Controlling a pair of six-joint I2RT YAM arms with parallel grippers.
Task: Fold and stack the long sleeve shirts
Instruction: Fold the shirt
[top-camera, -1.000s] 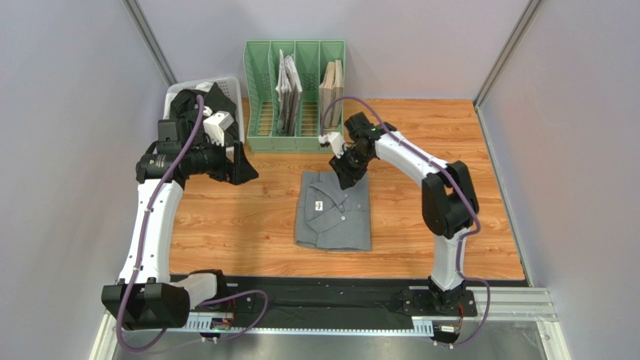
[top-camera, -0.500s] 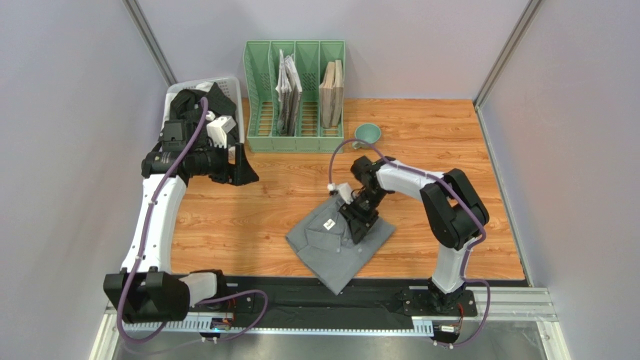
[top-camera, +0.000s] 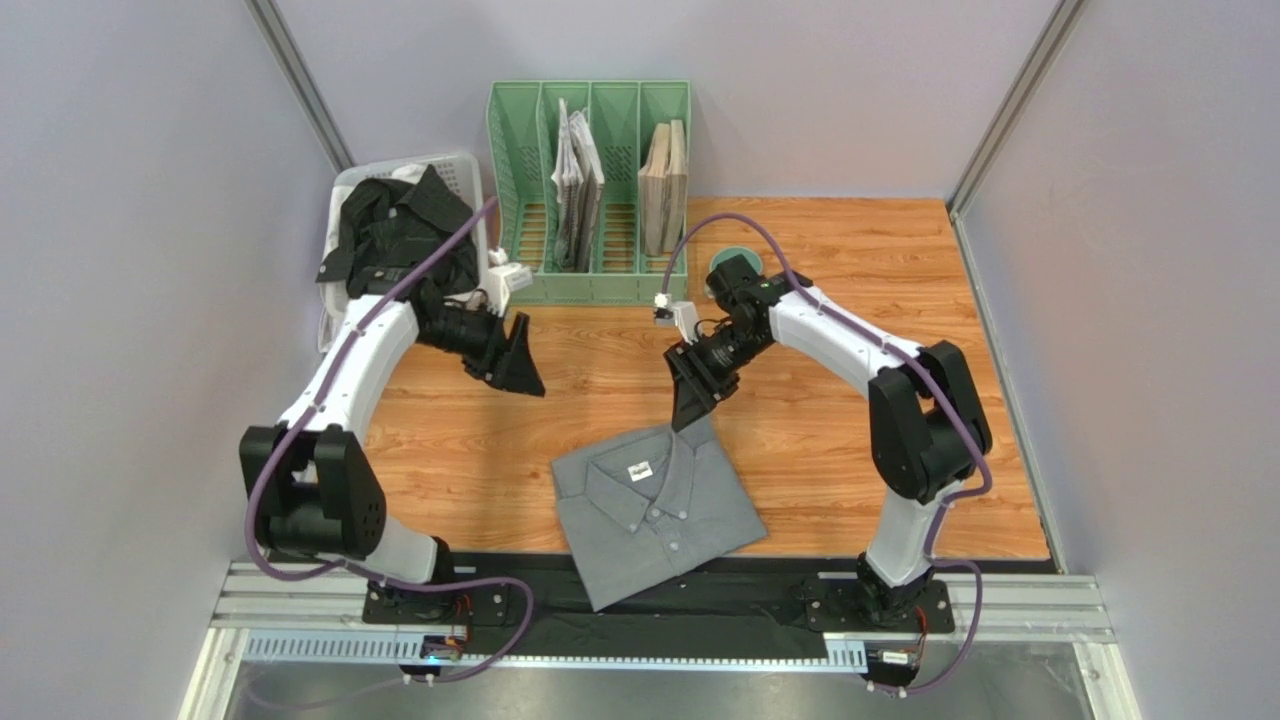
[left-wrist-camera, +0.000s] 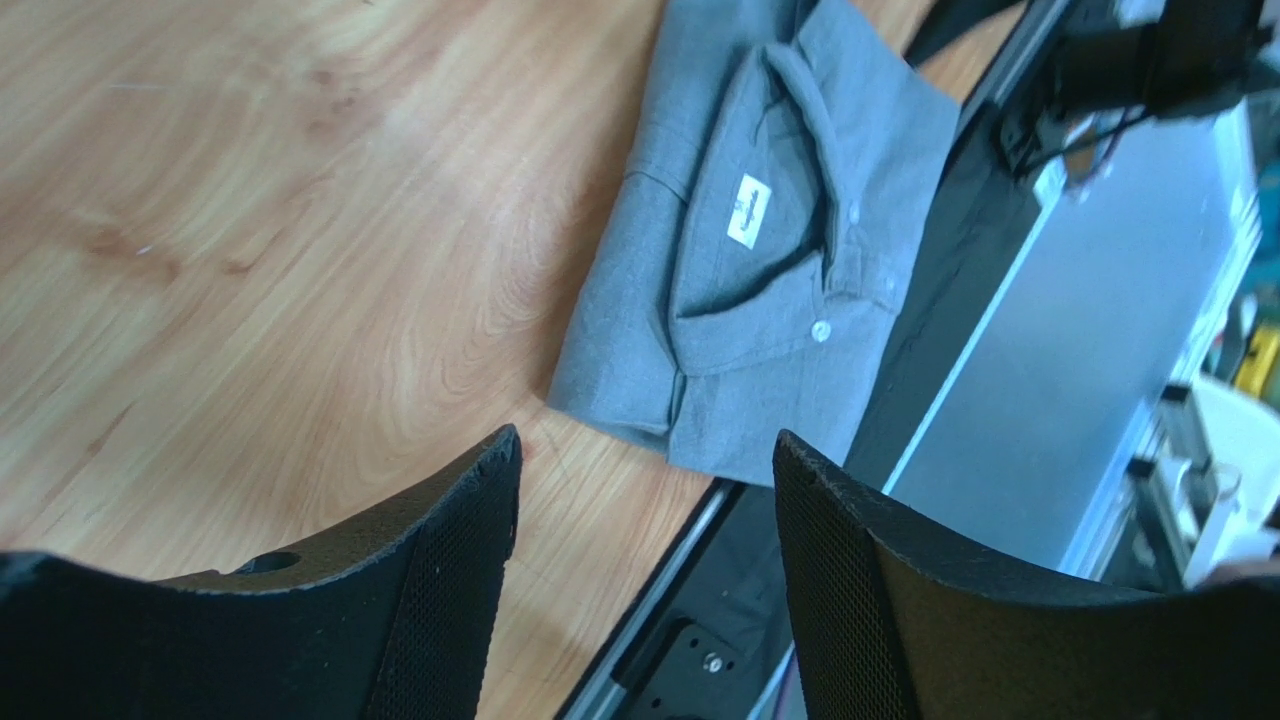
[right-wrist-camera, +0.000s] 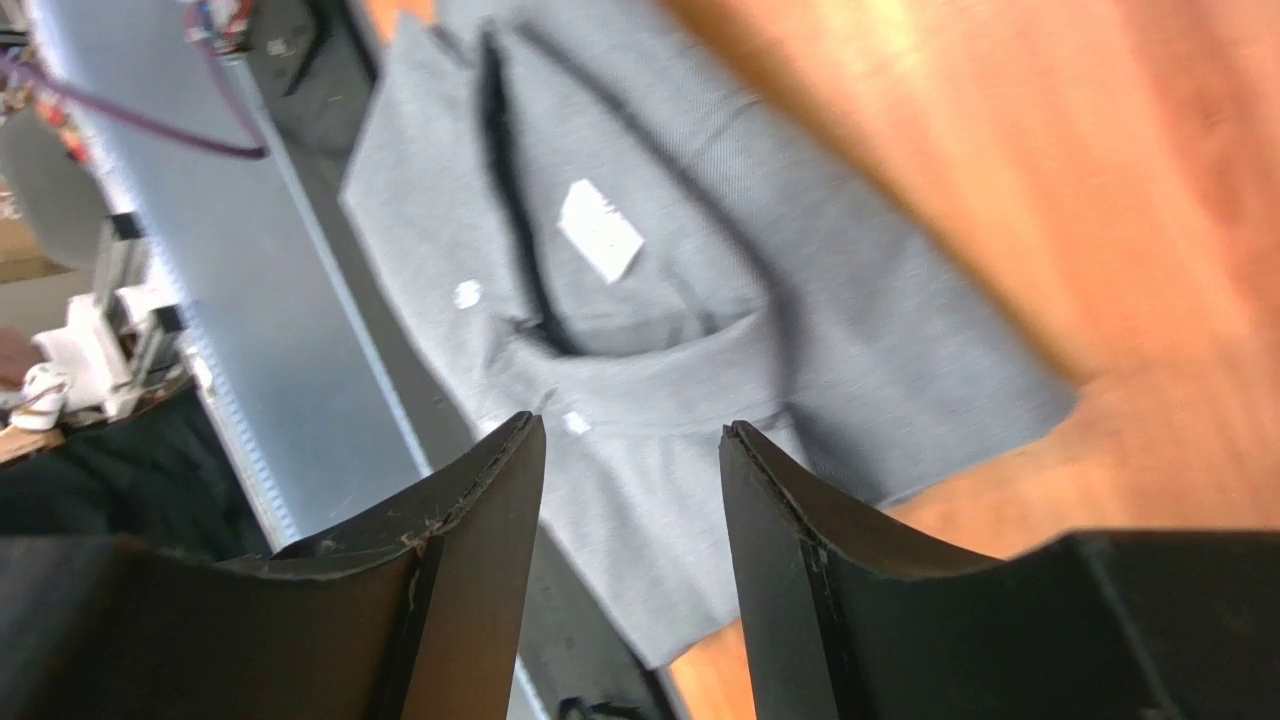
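Note:
A folded mid-grey shirt lies collar up and turned at an angle near the table's front edge. It also shows in the left wrist view and the right wrist view. A crumpled black shirt sits in a white bin at the back left. My left gripper is open and empty above the table, right of the bin. My right gripper is open and empty, hanging just above and behind the grey shirt.
A green slotted file rack with papers and books stands at the back centre. A small teal bowl sits right of it, partly behind the right arm. A black strip and metal rail run along the front edge.
The grey shirt slid toward the front edge and turned; my right gripper let it go and lifted back. My left gripper swung from the bin toward the table's middle.

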